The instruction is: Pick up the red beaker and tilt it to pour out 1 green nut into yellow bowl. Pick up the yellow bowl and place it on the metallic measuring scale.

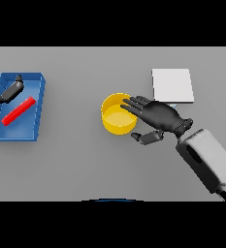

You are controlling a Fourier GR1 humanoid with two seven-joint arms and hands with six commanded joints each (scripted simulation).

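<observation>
Yellow bowl [115, 121]: right hand [160, 116] open, fingers over rim.

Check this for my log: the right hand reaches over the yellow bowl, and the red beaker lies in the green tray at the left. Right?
Not quite: the tray is blue, not green. The head view shows the right hand reaching over the yellow bowl, and the red beaker lying in the blue tray at the left.

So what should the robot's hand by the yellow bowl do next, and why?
Probably curl its fingers round the bowl's rim. The right hand is open, fingers reaching over the yellow bowl with the thumb low beside it, so nothing is gripped yet. The metallic measuring scale sits just behind, waiting. No green nut shows in the bowl. The left hand rests by the blue tray holding the red beaker.
</observation>
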